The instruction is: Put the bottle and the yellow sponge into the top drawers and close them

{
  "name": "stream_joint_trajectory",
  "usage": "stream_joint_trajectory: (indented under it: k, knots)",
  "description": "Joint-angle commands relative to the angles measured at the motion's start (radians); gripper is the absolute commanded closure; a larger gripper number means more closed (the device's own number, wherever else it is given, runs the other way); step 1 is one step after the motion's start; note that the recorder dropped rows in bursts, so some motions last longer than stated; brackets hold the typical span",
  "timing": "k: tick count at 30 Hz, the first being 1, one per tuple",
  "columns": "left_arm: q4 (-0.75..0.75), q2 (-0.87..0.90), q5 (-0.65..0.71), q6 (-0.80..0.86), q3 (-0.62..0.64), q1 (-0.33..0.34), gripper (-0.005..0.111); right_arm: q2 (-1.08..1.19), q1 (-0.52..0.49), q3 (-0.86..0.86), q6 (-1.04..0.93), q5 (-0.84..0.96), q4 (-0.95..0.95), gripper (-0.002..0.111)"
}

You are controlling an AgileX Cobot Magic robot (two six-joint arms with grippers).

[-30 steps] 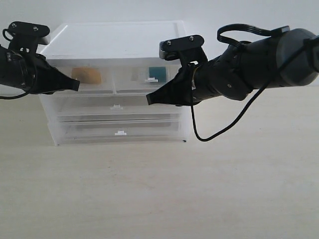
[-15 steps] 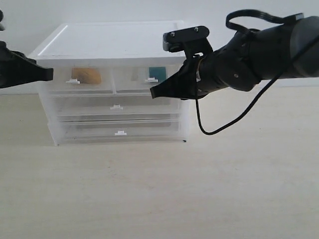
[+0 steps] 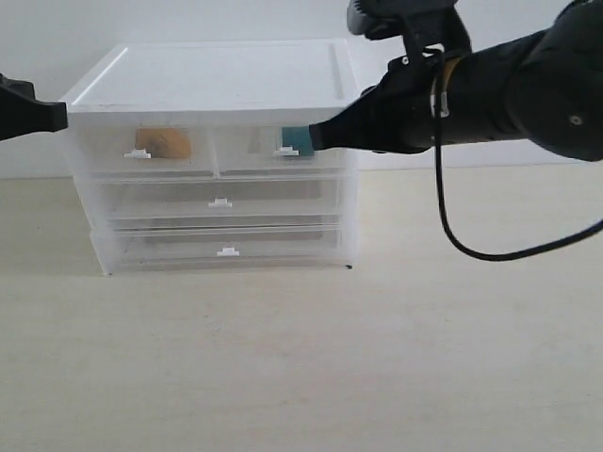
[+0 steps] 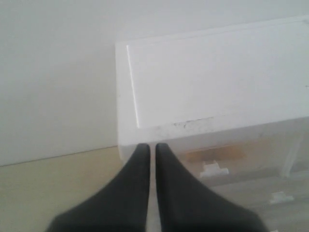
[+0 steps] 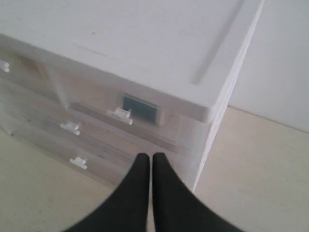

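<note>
The yellow sponge (image 3: 163,143) (image 4: 215,154) lies inside the shut left top drawer (image 3: 141,169). The bottle (image 3: 296,139) (image 5: 139,109), showing its teal label, sits inside the shut right top drawer (image 3: 254,169). My left gripper (image 3: 62,117) (image 4: 150,146) is shut and empty, off the cabinet's upper left corner. My right gripper (image 3: 314,137) (image 5: 147,156) is shut and empty, raised in front of the cabinet's upper right, level with the right top drawer.
The translucent cabinet (image 3: 217,71) stands on a pale wooden table (image 3: 301,358) against a white wall. Two full-width drawers (image 3: 220,202) below are shut. A black cable (image 3: 471,250) hangs from the right arm.
Both arms have pulled back from the cabinet: the left gripper moved out to the left edge, and the right gripper rose and moved to the right. Both top drawers stay shut.
</note>
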Motion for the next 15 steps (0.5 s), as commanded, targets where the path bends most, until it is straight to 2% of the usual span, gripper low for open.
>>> stream_joint_trajectory:
  k: [1, 5, 8, 15]
  knots:
    - [-0.011, -0.089, 0.052, -0.015, 0.009, -0.003, 0.103, -0.128, -0.001, 0.09, 0.033, -0.083, -0.001, 0.108]
    - [-0.011, -0.184, 0.054, -0.023, 0.039, -0.003, 0.103, -0.236, -0.001, 0.176, 0.056, -0.147, -0.001, 0.108]
    - [-0.011, -0.265, 0.049, -0.089, 0.078, -0.003, 0.103, -0.318, -0.001, 0.254, 0.077, -0.195, -0.001, 0.108]
    - [-0.011, -0.455, 0.039, -0.13, 0.146, -0.005, 0.103, -0.527, -0.001, 0.482, 0.077, -0.404, -0.001, 0.108]
